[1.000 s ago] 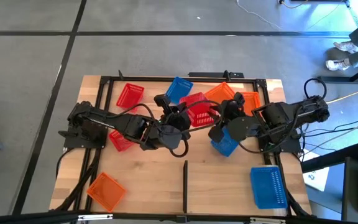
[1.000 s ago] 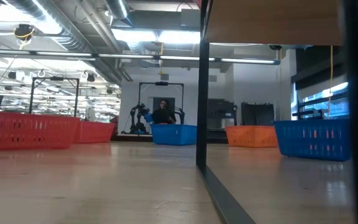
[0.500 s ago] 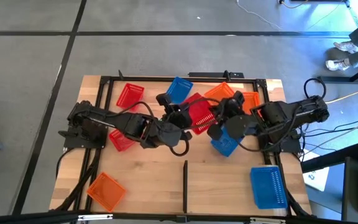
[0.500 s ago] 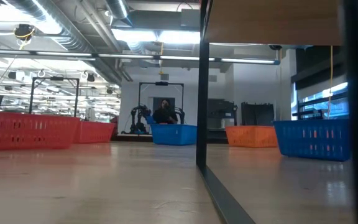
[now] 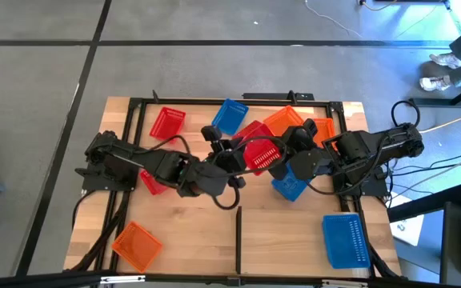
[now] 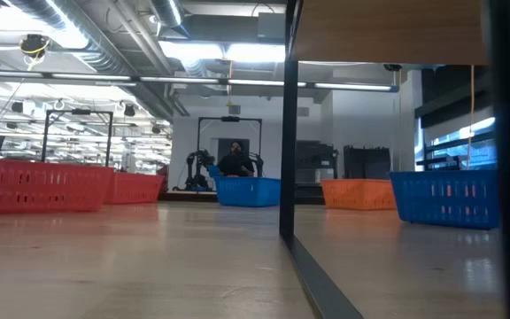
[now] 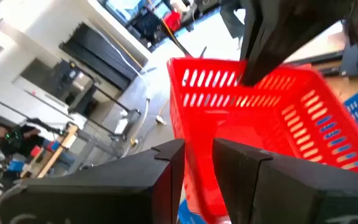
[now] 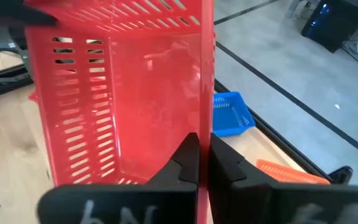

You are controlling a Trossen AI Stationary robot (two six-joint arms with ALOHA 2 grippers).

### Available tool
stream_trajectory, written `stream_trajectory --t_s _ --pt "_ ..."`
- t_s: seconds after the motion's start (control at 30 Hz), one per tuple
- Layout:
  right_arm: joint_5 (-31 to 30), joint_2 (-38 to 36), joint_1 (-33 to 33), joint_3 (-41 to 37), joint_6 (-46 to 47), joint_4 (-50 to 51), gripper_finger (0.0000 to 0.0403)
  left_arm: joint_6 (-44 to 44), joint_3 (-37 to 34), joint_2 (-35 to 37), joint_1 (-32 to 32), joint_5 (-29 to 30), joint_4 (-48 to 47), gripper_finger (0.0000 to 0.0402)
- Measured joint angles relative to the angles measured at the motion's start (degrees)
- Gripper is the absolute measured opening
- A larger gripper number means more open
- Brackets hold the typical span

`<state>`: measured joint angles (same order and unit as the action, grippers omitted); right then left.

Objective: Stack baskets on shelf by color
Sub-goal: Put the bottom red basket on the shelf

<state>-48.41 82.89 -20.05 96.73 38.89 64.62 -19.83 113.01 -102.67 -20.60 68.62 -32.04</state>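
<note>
A red basket (image 5: 260, 154) is held tilted above the middle of the shelf (image 5: 182, 224), between the two arms. One of its side walls is pinched by the right gripper (image 8: 202, 163), whose fingers are clenched on the thin red rim, as the right wrist view shows. The left gripper (image 7: 196, 163) sits just at the basket's opposite wall; in the left wrist view its fingers (image 7: 166, 162) stand a little apart with the red wall between them, so they look released rather than clamped.

A handover has just been made. A second ago the basket lay lower and flatter between the grippers, with the right fingers open and the left ones closed on it; since then the right fingers have shut on the wall, the left have let go, and the basket has been tipped up and drawn slightly toward the right arm. It is judged that the basket is now carried by the right arm alone, and that it may next be taken to a red pile once the left gripper is backed clear.

Around it, a blue basket (image 5: 230, 114) and a second red one (image 5: 166, 122) lie toward the far rail, orange baskets (image 5: 288, 120) just beside the right arm, another blue (image 5: 290, 186) under that arm, a third blue (image 5: 344, 238) near the right corner and an orange one (image 5: 135, 244) near the left corner. No finished stacks are seen yet.
</note>
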Motion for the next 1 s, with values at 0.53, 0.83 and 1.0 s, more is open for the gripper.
stream_trajectory --t_s 0.53,0.83,1.0 --pt "2.39 -3.61 -3.20 0.02 19.84 9.91 0.0002 -12.47 0.05 1.28 -8.88 14.02 12.81 0.0075" --pt "12.80 -5.05 -11.73 0.07 40.15 20.06 0.0002 -12.40 0.04 3.28 -11.86 21.36 11.58 0.0076" --pt "20.70 -4.87 -16.97 0.07 51.97 21.77 0.0002 -12.18 0.03 4.35 -11.75 21.46 11.58 0.0076"
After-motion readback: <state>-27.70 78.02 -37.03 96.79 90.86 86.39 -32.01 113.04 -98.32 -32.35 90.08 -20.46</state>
